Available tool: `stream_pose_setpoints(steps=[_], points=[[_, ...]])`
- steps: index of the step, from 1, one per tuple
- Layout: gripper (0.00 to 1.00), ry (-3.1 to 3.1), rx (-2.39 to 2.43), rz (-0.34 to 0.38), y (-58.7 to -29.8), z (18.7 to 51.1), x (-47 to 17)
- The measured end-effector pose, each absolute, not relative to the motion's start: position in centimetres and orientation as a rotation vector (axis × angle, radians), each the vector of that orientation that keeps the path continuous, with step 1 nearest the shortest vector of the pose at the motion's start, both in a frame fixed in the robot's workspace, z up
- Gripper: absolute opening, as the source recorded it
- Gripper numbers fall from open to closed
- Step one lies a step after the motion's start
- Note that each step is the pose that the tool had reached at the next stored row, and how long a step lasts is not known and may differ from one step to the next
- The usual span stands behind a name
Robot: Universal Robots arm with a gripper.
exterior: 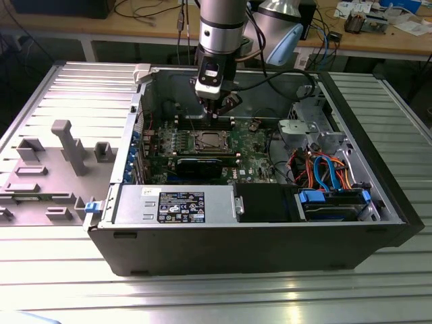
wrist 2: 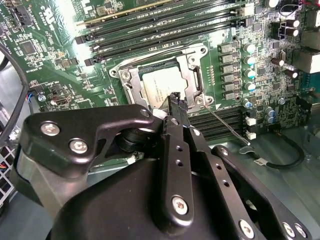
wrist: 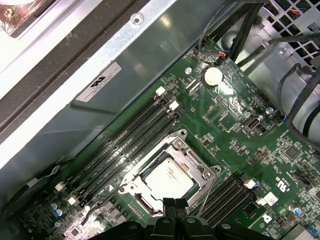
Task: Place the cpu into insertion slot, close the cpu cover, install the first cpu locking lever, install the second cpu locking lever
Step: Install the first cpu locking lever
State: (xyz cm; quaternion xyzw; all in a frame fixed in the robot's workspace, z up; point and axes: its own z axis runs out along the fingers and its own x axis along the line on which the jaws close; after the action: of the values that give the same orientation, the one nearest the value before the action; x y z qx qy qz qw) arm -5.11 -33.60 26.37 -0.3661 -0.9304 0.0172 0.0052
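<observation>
The cpu point(wrist 2: 161, 84) lies flat in the insertion slot point(exterior: 206, 142) on the green motherboard, its pale metal top also showing in the first wrist view point(wrist: 169, 178). The cpu cover point(wrist 2: 194, 75) is down around it, framing the chip through its window point(wrist: 201, 172). A thin locking lever point(wrist 2: 222, 122) slants away from one corner of the socket. Another lever point(wrist 2: 150, 53) lies along the socket's edge beside the memory slots. My gripper point(wrist 2: 176, 100) hangs just above the socket's edge with its black fingers pressed together and nothing between them point(wrist: 175, 202); in the exterior view it point(exterior: 217, 115) is low inside the case.
The open computer case point(exterior: 121, 202) lies on a metal table, with a power-supply box point(exterior: 175, 206) at the front and drive cages with coloured cables point(exterior: 324, 172) on the exterior view's right. Long memory slots point(wrist: 125, 135) flank the socket. Grey fixtures point(exterior: 67, 145) stand outside on the exterior view's left.
</observation>
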Motion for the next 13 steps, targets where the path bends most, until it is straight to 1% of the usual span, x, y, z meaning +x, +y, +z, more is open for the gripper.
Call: stream_pose_setpoints(steps=[13], points=[[0.11,-2.931,-1.102,0.054,-33.60,26.37,-5.11]])
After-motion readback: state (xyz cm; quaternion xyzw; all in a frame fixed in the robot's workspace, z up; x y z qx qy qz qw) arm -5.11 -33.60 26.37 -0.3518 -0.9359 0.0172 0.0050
